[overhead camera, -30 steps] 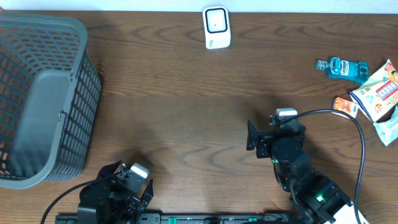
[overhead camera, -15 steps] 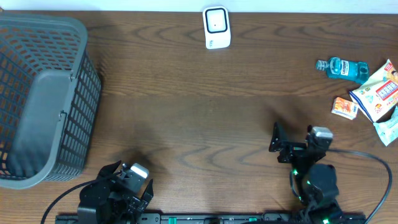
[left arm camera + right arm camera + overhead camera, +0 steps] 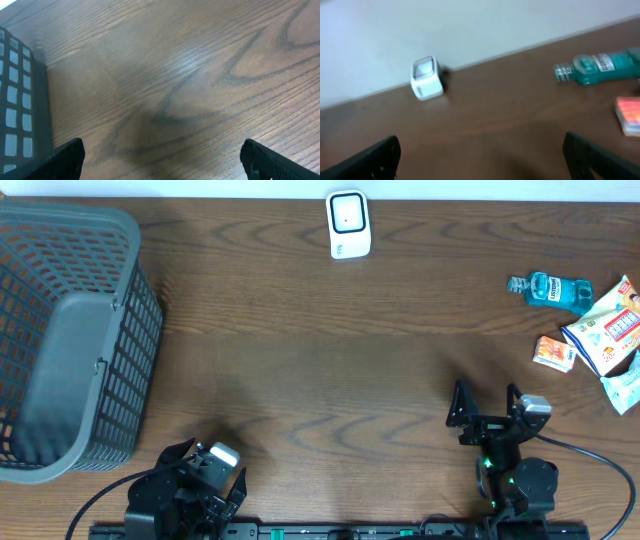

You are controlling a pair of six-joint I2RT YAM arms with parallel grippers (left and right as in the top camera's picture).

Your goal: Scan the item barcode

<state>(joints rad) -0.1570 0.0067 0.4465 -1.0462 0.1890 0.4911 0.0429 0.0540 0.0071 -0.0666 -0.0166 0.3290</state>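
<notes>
The white barcode scanner (image 3: 348, 222) stands at the table's far edge, and shows small in the right wrist view (image 3: 426, 78). Several items lie at the far right: a teal mouthwash bottle (image 3: 552, 289) (image 3: 600, 66), a small orange box (image 3: 554, 352) (image 3: 629, 115) and a snack packet (image 3: 605, 330). My right gripper (image 3: 487, 408) (image 3: 482, 165) hangs open and empty near the front edge, well short of the items. At the front left my left gripper (image 3: 205, 475) (image 3: 162, 162) is open over bare wood.
A large grey mesh basket (image 3: 70, 330) fills the left end of the table, and its wall (image 3: 20, 100) shows in the left wrist view. A pale packet (image 3: 625, 390) lies at the right edge. A black cable (image 3: 600, 455) loops by the right arm.
My right arm has drawn back toward the front edge and to the right, still open. The left arm and all objects have stayed put.
</notes>
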